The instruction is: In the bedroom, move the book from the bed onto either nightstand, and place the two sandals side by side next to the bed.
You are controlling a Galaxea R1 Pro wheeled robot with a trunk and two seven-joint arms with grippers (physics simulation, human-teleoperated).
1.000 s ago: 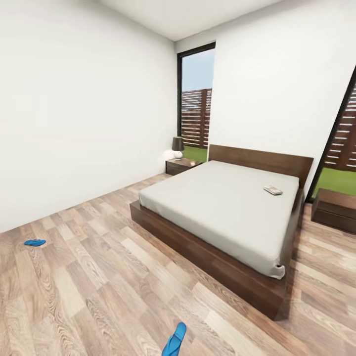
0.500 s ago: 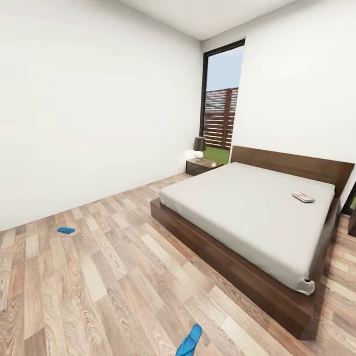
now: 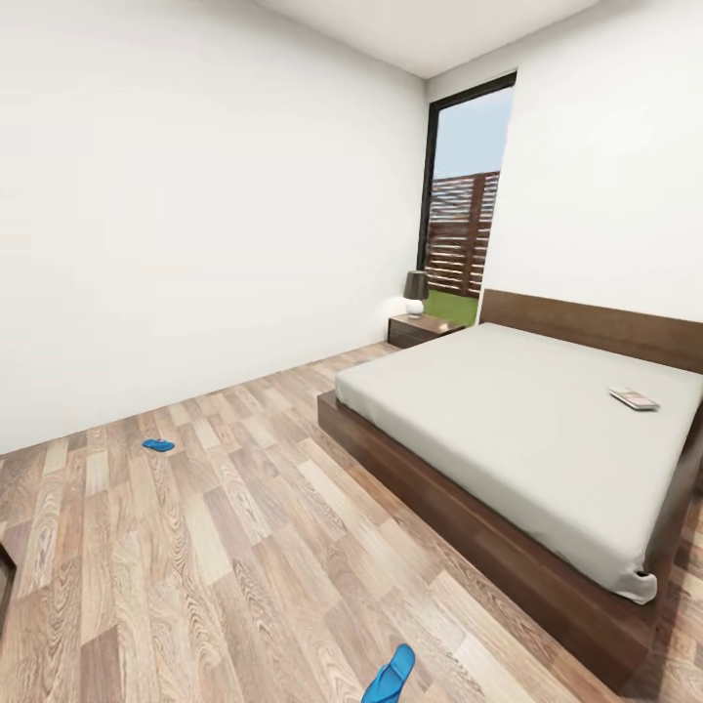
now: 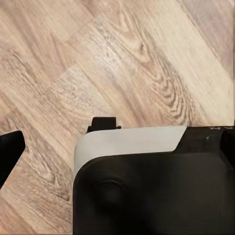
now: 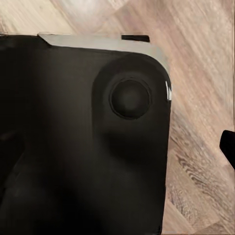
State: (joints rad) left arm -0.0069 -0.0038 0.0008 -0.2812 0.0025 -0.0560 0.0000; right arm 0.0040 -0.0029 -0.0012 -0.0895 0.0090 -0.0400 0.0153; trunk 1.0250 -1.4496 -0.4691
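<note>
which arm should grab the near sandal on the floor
Probably right, though it is close: the near sandal lies slightly right of the head view's centre, on the bed side. The other sandal lies far left.

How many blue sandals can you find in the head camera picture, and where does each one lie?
2. One sandal lies on the floor near the white wall; the other sandal lies at the picture's bottom edge, near the bed.

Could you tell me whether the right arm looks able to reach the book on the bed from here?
Probably not: the book lies far across the bed, near the headboard, with open floor between; the robot likely must drive closer first.
</note>
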